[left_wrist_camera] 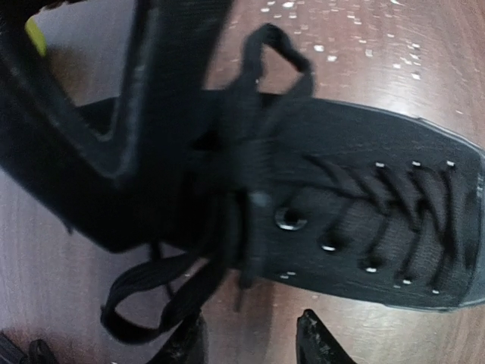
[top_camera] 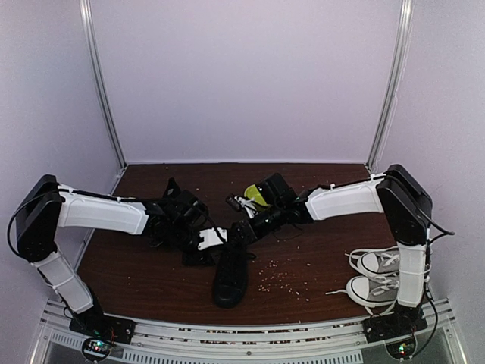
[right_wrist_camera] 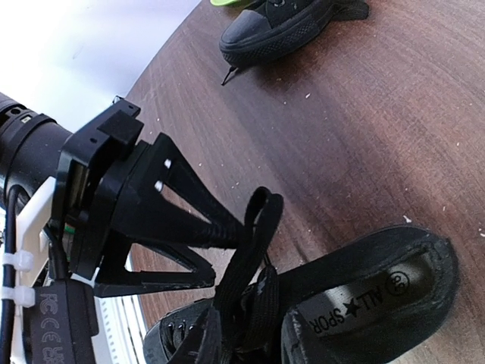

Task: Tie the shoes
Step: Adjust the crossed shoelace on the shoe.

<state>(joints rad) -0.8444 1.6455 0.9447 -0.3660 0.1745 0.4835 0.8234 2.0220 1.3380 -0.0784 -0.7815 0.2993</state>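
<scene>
One black shoe (top_camera: 229, 279) lies mid-table with its toe toward the near edge, and both grippers meet over its collar. The left wrist view shows its laced upper (left_wrist_camera: 379, 227), a lace loop (left_wrist_camera: 274, 53) sticking up by the right gripper's finger, and a second loop (left_wrist_camera: 140, 297) on the table. My left gripper (top_camera: 226, 241) (left_wrist_camera: 250, 343) is open over bare wood beside the shoe. My right gripper (top_camera: 244, 227) (right_wrist_camera: 250, 337) is open, with lace strands (right_wrist_camera: 258, 250) running up between its fingers. The other black shoe (right_wrist_camera: 269, 29) lies farther off.
A grey-and-white sneaker pair (top_camera: 377, 277) with white laces sits at the near right by the right arm's base. A yellow-green object (top_camera: 256, 196) lies behind the grippers. Pale crumbs (top_camera: 276, 277) dot the brown table (top_camera: 318, 250).
</scene>
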